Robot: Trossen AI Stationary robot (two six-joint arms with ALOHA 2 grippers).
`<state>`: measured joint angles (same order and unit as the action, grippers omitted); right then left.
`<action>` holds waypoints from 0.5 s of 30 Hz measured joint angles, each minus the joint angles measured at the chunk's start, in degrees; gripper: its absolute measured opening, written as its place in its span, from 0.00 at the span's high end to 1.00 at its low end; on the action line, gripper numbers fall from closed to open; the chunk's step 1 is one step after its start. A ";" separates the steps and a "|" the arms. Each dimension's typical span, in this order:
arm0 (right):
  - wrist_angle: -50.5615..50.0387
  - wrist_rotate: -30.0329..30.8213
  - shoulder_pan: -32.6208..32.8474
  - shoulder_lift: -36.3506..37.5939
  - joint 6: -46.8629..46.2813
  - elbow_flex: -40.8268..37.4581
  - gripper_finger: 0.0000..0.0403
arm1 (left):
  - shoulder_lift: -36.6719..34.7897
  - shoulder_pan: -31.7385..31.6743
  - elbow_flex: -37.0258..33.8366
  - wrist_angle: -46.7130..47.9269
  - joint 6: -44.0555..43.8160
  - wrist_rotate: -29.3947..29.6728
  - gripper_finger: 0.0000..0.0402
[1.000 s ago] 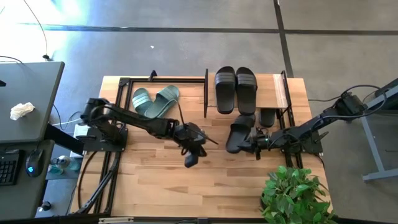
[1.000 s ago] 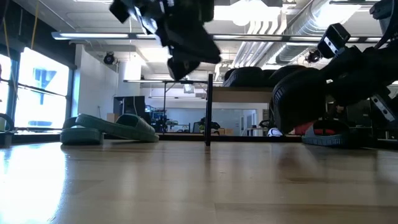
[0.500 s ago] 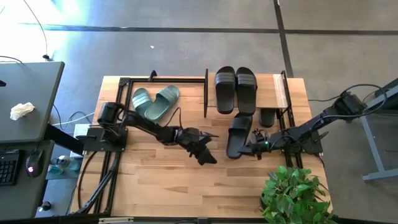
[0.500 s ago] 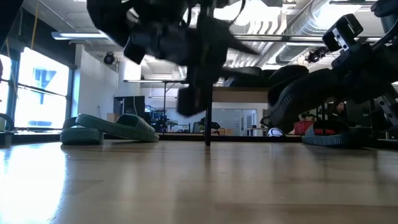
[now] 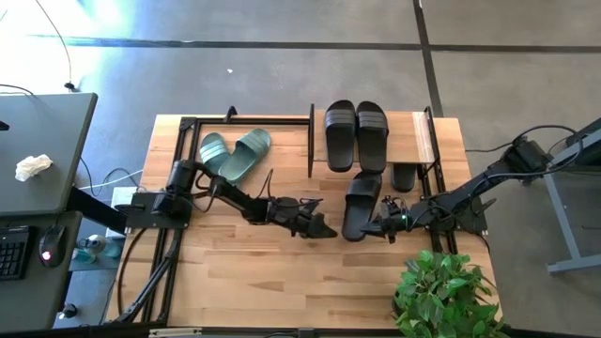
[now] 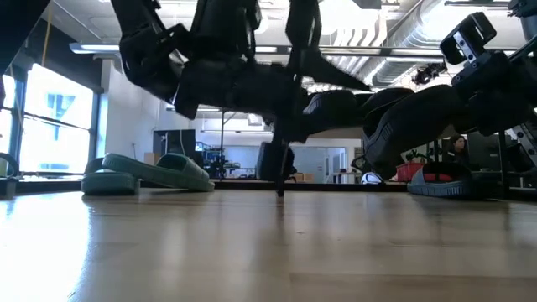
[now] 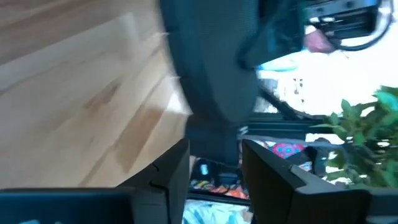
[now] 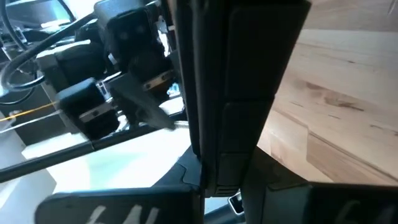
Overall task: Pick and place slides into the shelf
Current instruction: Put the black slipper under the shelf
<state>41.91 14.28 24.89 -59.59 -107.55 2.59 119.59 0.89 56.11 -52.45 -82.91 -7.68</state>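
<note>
Looking straight down, the table (image 5: 235,282) has bare wood across its near half, except for a leafy plant at near right. The shelf (image 5: 413,136) stands at the far right edge with a black pair (image 5: 356,131) on its board; the green pair (image 5: 233,152) lies at far left inside an open black frame (image 5: 188,127). The left gripper (image 5: 324,228) sits at table centre, just beside a black slide (image 5: 360,202) that the right gripper (image 5: 383,223) clamps by its edge.

Low view: the black slide (image 6: 419,117) hangs tilted, clear of the tabletop, with open room beneath it. The left gripper (image 6: 277,159) hangs beside it.

Left wrist view: its fingers (image 7: 171,171) stand apart, a moderate gap, holding nothing; the slide's end lies just ahead.

Right wrist view: the slide (image 8: 242,81) fills the jaws, pinched tight.
</note>
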 joint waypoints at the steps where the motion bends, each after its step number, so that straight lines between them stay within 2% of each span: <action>1: 0.00 0.20 0.01 0.00 0.03 0.00 0.92 | -0.06 0.02 0.41 -0.04 0.11 0.27 0.65; 5: 0.00 0.17 0.01 0.00 0.10 0.00 0.92 | -0.02 -0.07 1.99 1.48 0.60 2.13 0.62; 10: 1.02 0.23 0.01 0.00 0.87 0.00 0.92 | 0.00 -0.11 4.23 9.78 2.60 1.92 0.58; 15: 1.95 0.24 0.01 -0.02 1.47 0.00 0.92 | -0.04 -0.11 4.79 10.07 2.64 1.88 0.56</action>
<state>43.86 14.52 24.91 -59.61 -106.08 2.59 119.55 0.78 60.90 -42.39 -80.27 -5.80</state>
